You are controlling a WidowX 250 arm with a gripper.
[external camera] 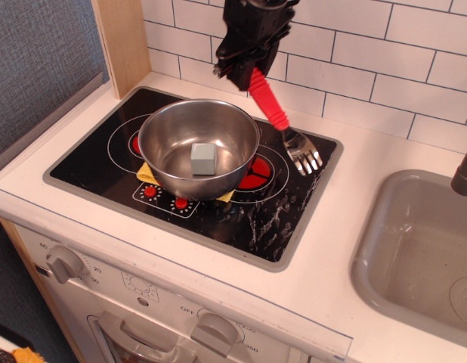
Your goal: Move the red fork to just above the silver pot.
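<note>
Overhead, the red fork (269, 102) is pinched at its handle's upper end by the black pincer (247, 68), which is seen near the back edge of the surface (347, 249), against the tiled wall. The fork is held tilted, its silver tines pointing down and to the right over the black hob (271, 215), just right of the silver pot (199, 147). A small grey block (204, 159) is seen inside the pot, and a yellow cloth (147, 172) is partly covered beneath it.

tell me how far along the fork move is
Done: the black claw has picked up the red-handled, silver-tined fork. In hand: the fork hangs tilted, tines at the right of the round shiny steel pot. Left: setting it on the stovetop behind the pot.
</note>
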